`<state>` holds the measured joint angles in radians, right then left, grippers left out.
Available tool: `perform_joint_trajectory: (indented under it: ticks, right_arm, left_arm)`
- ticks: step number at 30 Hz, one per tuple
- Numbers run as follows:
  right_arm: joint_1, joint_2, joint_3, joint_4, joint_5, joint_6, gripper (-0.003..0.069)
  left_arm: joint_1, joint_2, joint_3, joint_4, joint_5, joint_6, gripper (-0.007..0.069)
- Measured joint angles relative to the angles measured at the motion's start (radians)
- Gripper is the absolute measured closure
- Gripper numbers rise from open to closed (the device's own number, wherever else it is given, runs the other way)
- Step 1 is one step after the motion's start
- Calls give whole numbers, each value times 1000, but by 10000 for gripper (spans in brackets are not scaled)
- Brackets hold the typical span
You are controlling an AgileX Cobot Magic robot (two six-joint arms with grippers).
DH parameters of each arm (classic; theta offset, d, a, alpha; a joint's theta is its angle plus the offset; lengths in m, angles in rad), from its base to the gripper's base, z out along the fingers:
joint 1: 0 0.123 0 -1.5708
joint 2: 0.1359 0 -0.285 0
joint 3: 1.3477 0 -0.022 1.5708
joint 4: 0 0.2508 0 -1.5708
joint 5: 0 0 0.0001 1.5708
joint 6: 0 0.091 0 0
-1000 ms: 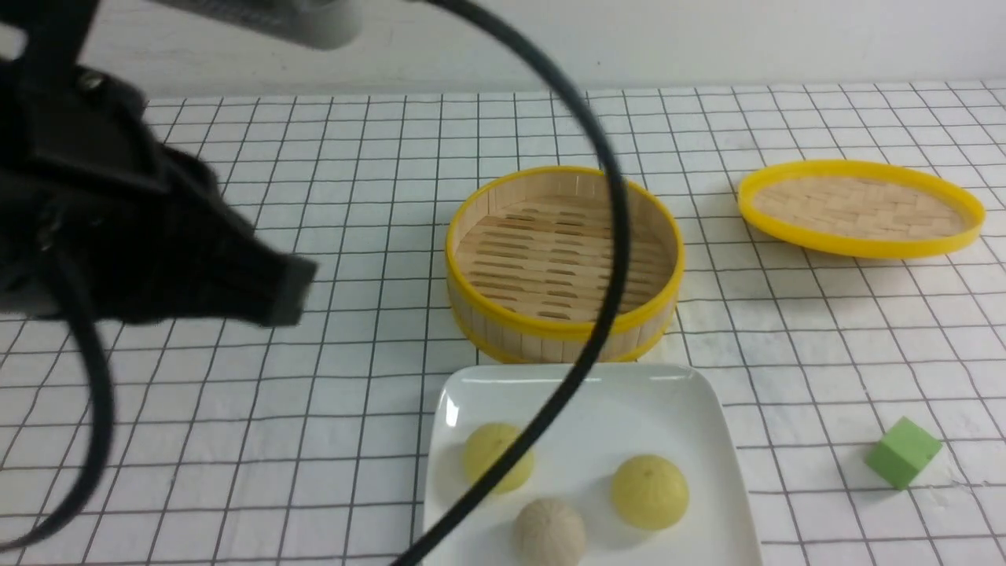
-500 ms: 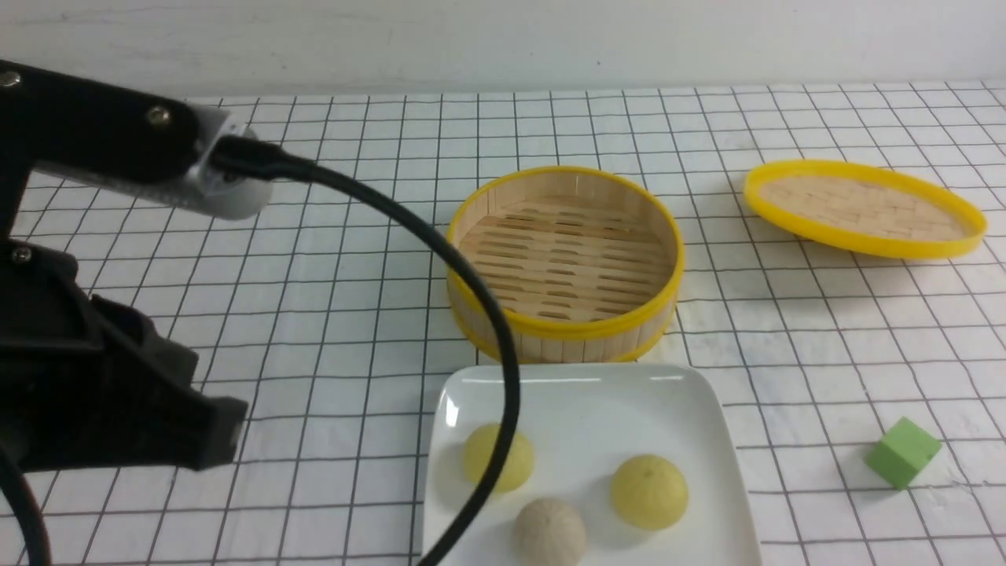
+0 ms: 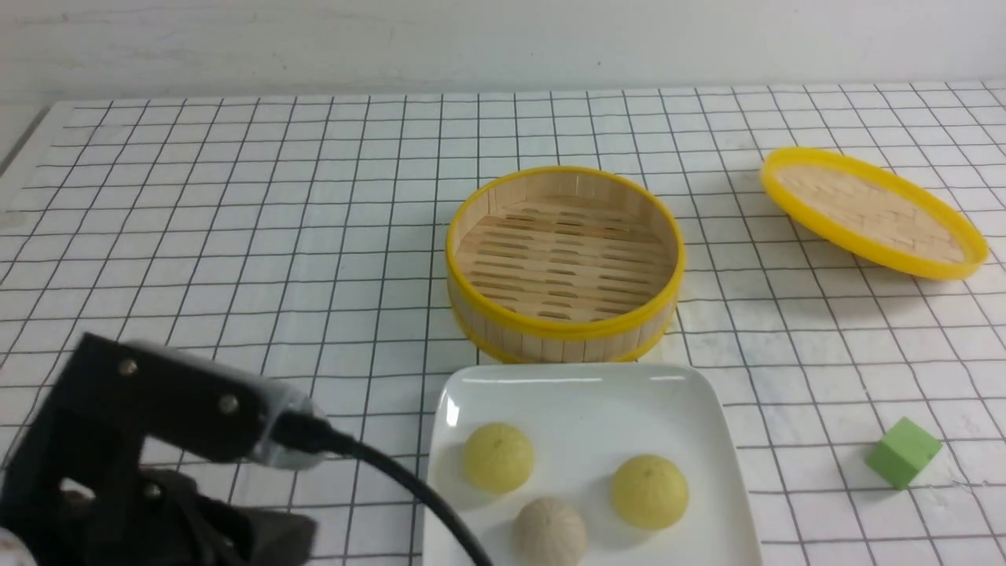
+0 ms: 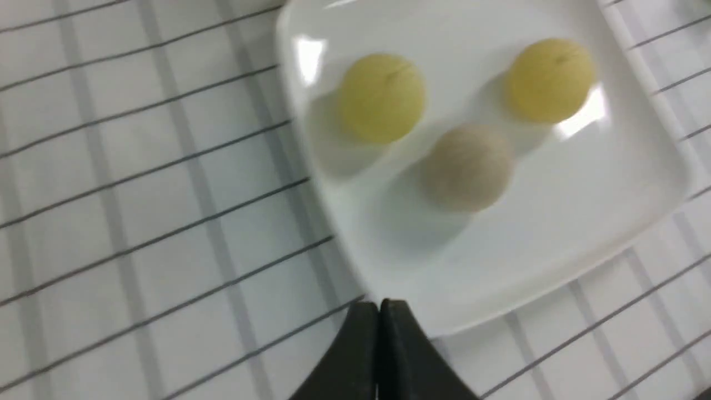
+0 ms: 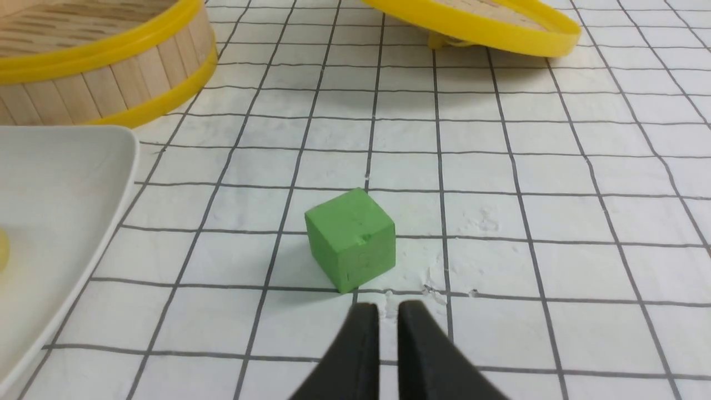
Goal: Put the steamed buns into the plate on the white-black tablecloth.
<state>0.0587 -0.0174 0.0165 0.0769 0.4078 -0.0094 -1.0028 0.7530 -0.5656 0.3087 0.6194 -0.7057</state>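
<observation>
Front view: a white plate sits near the front edge of a white-black tablecloth. On it lie 3 steamed buns: a yellow bun at left, a yellow bun at right and a beige bun in front, between them. None touch. Just behind the plate stands an open bamboo steamer with nothing in it. Its lid lies tilted at far right. A green cube sits right of the plate. The left arm fills the lower left corner.

Left wrist view: the left gripper has its 2 fingers pressed together, holding nothing, just beside the plate's rim.

Right wrist view: the right gripper shows a narrow gap between its fingers, holds nothing, and is near the green cube.
</observation>
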Motion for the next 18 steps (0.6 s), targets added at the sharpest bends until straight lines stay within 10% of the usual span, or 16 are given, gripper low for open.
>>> perform_joint_trajectory:
  ticks: [8, 18]
  right_arm:
    - [0, 0, 0, 0, 0, 0, 571]
    - [-1, 0, 0, 1, 0, 0, 558]
  left_arm:
    - [0, 19, 130, -6, -590, -68, 602]
    - [0, 29, 135, -4, -605, -72, 591]
